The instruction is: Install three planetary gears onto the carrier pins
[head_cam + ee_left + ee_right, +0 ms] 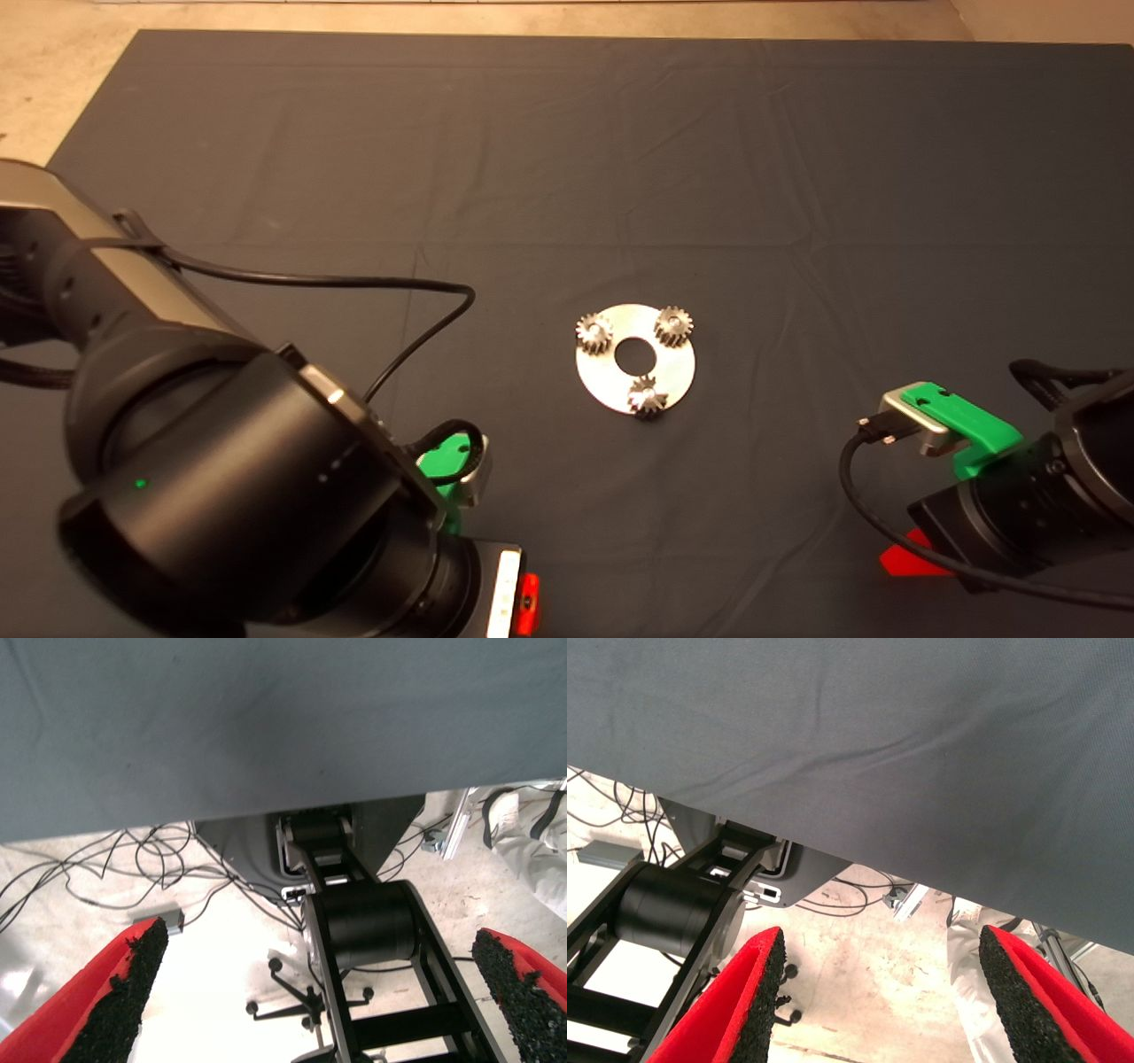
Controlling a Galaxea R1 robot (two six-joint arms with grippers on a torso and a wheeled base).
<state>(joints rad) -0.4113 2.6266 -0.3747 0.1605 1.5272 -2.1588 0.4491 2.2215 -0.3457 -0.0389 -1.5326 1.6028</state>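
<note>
Planetary gears (595,332) sit on all three carrier pins of the round plate (678,368), while the left tool (323,992) and right tool (881,1001), one wide and the other partly open, wait at the surface's near edge.

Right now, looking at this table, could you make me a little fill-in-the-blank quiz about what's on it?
1. The flat silver-white round plate carries ____ small silver toothed gears.
2. That plate lies on a dark ____.
3. The plate's middle has a large round ____.
4. The left end effector has its red fingers ____, holding nothing.

Missing words: three; mat; hole; open
</note>
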